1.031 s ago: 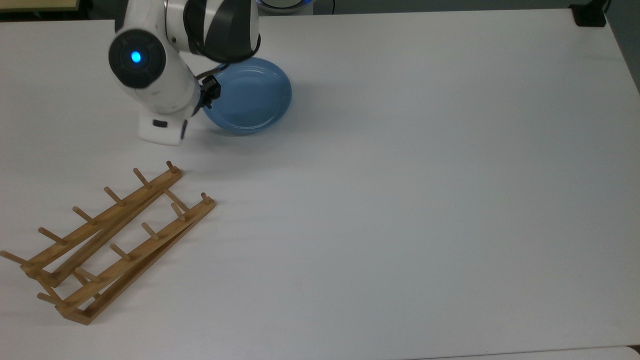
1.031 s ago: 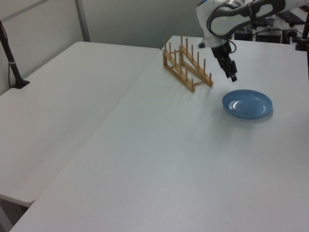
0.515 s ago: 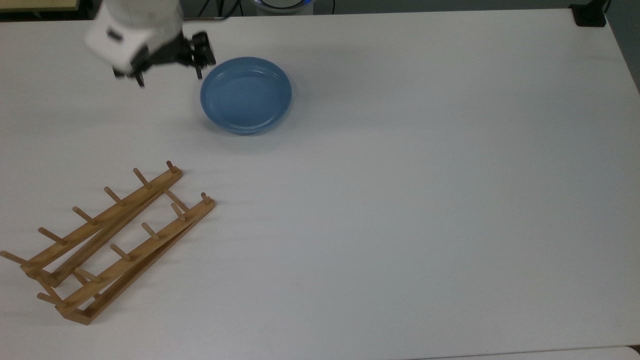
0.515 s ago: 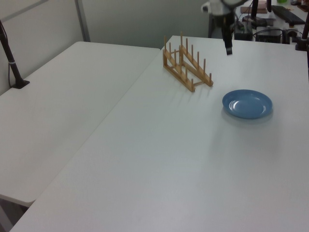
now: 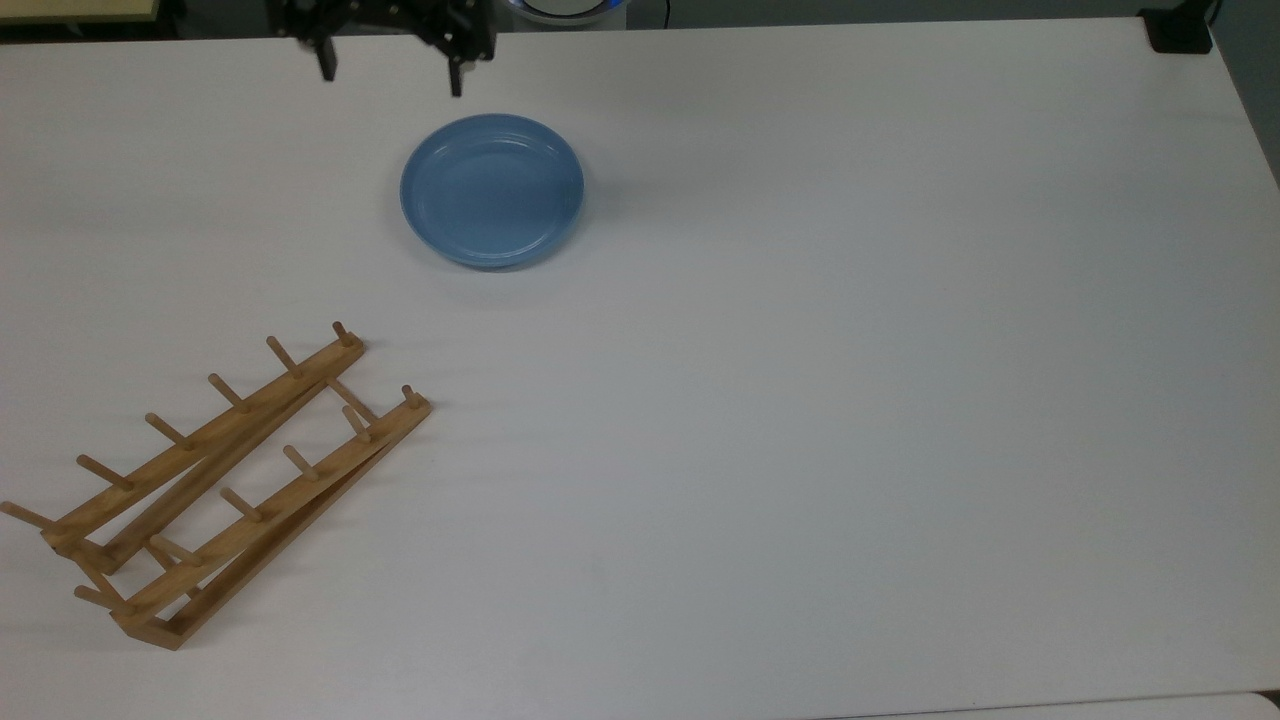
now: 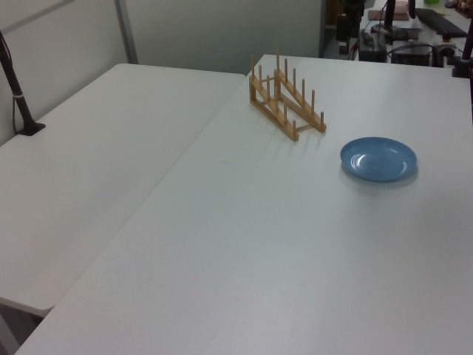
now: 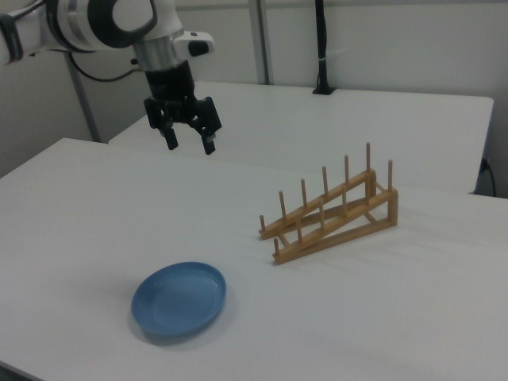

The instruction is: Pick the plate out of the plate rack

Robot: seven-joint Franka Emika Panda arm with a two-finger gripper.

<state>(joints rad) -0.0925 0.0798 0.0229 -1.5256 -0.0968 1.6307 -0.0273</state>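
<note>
top view: we see the hand (image 5: 390, 70) up at the far edge of the tabletop (image 5: 850, 350), fingers spread apart and holding nothing. a second ago it sat low right beside the plate's rim, so in that time it has pulled up and back, clear of the plate (image 5: 492, 190). right view agrees: the hand (image 7: 190, 139) hangs high over the tabletop (image 7: 413, 309), jaws parted, well apart from the plate (image 7: 179, 300).

the plate lies flat on the tabletop, face up, alone. it hasn't shifted across the last second. the plate rack (image 5: 215, 480) stands well apart from it, nearer the top view's lower left, pegs bare, no plate in any slot. left view shows the same, plate (image 6: 378, 158) flat and the plate rack (image 6: 287, 100) off to the left view's left of it; the hand looks to be the dark shape at the top edge there, but we're not sure.

we judge the pick done: plate out of the rack, set down, released, and the arm is retreating. nothing left to grasp unless a reset follows.
</note>
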